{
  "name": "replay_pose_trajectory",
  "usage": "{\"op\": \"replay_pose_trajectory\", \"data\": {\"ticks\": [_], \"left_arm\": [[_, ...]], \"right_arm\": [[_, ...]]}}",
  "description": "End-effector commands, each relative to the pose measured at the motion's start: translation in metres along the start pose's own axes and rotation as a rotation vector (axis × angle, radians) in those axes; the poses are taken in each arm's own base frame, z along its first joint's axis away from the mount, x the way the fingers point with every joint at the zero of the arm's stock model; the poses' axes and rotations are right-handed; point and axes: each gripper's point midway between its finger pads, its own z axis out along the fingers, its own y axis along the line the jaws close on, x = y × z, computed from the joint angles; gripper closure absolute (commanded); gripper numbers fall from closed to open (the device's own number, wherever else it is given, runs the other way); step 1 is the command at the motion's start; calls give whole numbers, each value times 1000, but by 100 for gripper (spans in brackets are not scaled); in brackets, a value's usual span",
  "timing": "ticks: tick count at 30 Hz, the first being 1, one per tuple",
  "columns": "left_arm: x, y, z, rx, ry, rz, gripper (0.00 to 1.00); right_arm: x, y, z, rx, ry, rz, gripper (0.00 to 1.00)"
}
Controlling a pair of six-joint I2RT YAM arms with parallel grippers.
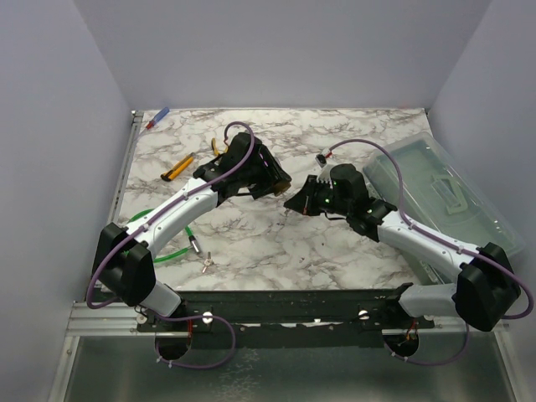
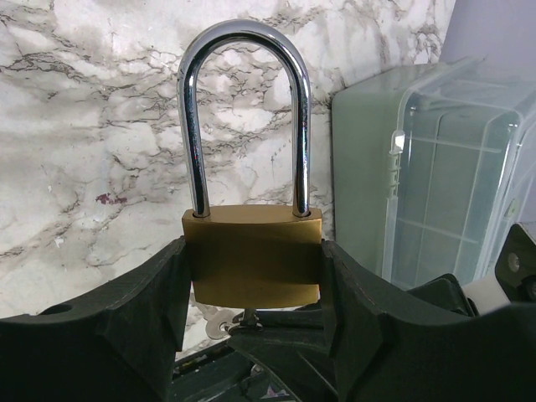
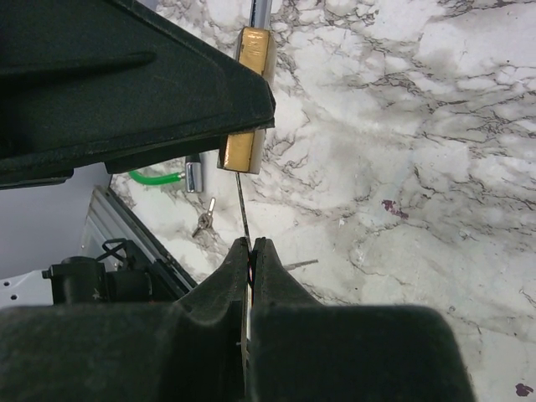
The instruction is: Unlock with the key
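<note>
My left gripper [image 1: 272,180] is shut on a brass padlock [image 2: 251,255], gripping its body by both sides, with the chrome shackle [image 2: 243,50] closed and pointing away from the wrist. My right gripper [image 1: 300,201] faces it from the right and is shut on a key [image 3: 243,201]. In the right wrist view the thin key blade runs from my closed right gripper [image 3: 251,244] up to the bottom of the padlock [image 3: 249,59]. In the left wrist view the key [image 2: 246,316] meets the underside of the padlock, with a key ring beside it. Both are held above the marble table.
A clear plastic lidded box [image 1: 440,188] stands at the right, also in the left wrist view [image 2: 435,167]. A yellow utility knife [image 1: 177,169], a green cable lock [image 1: 167,243], loose small keys [image 1: 205,261] and a marker [image 1: 157,117] lie at the left.
</note>
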Motion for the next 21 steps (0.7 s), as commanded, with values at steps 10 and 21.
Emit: {"op": "replay_pose_trajectory", "data": {"ticks": [10, 21], "left_arm": [[-8, -27, -16, 107, -32, -17, 100], [-7, -26, -14, 105, -29, -21, 100]], "right_arm": [[-15, 2, -1, 22, -51, -22, 100], [-22, 6, 2, 18, -57, -22, 100]]}}
